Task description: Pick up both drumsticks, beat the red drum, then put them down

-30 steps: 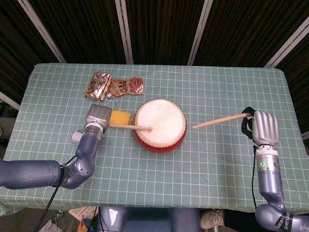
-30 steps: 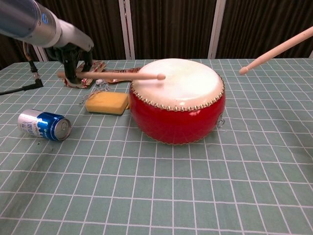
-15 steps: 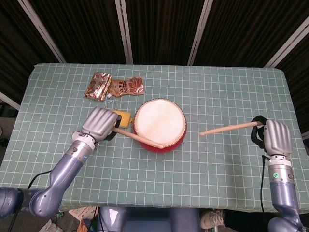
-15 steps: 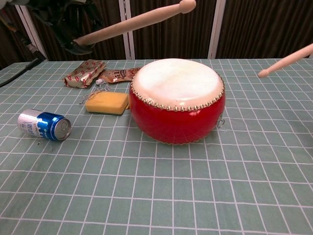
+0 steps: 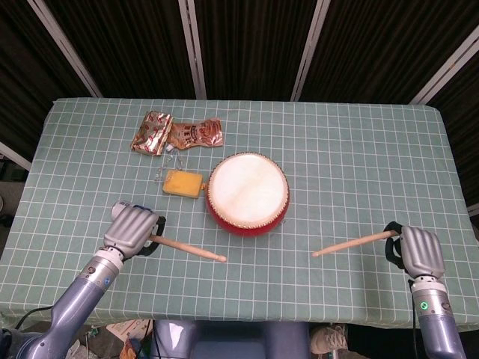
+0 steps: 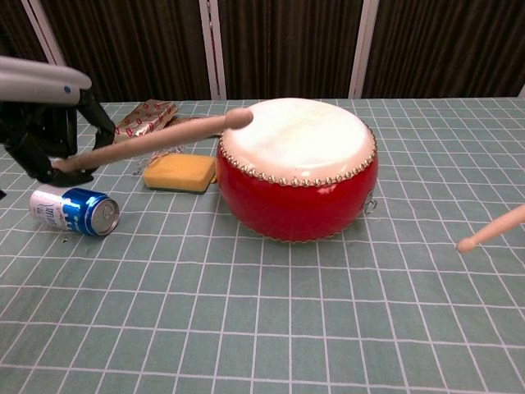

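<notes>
**A:** Wooden sticks both held clear of the red drum, judged as the put-down phase. Left hand is clamped on the left stick, tip pointed inward toward the table centre, front-left of the drum. In chest view the stick is seen raised above the cloth, tip level w/ the drum rim, so it's not set down yet.

**B:** Right side?

**A:** Right hand is wrapped round the butt of the right stick, tip aimed inward, front-right of the drum, well apart from it. Chest view shows only the tip, low and near the cloth; contact can't be told.

**B:** Why held that way?

**A:** Sticks are gripped at the butt end so the shaft swings free; hands are kept wide of the drum, prob. so both can be laid flat on bare table w/o hitting it.

**B:** Clutter?

**A:** Can lies on its side just below the left stick in chest view, so it could be knocked on lowering. Sponge sits beside the drum; snack packets behind, out of the way.

**B:** Drum state?

**A:** Upright, mid-table, skin untouched by either stick.
</notes>
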`<state>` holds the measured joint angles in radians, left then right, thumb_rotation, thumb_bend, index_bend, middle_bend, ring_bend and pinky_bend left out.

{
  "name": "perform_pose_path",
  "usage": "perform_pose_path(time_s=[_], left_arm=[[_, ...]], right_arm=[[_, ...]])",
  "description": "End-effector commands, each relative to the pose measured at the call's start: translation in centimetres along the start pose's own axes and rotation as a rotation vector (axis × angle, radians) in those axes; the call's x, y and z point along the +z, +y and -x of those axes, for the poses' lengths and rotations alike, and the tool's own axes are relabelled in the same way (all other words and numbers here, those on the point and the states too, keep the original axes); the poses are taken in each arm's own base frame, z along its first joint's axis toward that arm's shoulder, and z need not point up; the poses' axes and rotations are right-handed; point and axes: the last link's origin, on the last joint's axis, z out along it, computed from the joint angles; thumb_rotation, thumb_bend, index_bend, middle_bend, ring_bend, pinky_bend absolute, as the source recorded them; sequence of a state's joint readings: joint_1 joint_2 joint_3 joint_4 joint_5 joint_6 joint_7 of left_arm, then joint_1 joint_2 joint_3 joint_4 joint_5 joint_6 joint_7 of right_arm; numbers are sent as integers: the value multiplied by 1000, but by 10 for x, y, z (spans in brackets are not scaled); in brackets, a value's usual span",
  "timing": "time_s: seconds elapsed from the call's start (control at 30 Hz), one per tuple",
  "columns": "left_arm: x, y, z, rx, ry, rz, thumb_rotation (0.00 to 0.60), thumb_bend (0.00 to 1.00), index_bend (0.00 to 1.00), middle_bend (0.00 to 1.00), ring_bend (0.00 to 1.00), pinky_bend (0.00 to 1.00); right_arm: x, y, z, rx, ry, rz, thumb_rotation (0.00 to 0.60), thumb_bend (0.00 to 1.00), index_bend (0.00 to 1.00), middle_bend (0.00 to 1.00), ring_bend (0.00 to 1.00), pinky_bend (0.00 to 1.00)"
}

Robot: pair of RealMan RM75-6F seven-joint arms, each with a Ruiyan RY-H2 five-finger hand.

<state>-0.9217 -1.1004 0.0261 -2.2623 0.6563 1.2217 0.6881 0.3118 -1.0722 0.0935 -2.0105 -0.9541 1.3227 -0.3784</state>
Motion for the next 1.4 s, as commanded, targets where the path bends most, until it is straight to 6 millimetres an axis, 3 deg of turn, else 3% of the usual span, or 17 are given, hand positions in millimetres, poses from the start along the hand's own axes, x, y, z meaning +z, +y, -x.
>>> perform_pose_path(time_s=[0.03,0.3,0.77,0.97,1.17,1.4], left_arm=[[7,-10,27,20,-62,-43,600,549,761,1000,1000,1000],[31,-11,64,34,-140,-98,600,549,756,1000,1000,1000],[49,8,88,64,-158,-113,600,534,698,1000,1000,1000],[51,15,96,72,-164,-100,600,387,481,1000,1000,1000],[48,14,92,59,-154,-99,600,232,269,1000,1000,1000],[43,7,85,47,-143,-101,600,162,165,972,999,1000]], right_arm=[[-1,1,15,-42,-29,13,600,675,959,1000,1000,1000],[2,2,33,-63,-79,28,600,675,959,1000,1000,1000],[9,9,43,-83,-124,94,600,674,934,1000,1000,1000],[9,13,43,-103,-147,116,600,672,712,1000,1000,1000],[8,17,45,-175,-193,135,600,545,470,1000,1000,982],[5,17,46,-241,-233,146,600,460,231,1000,1000,956]])
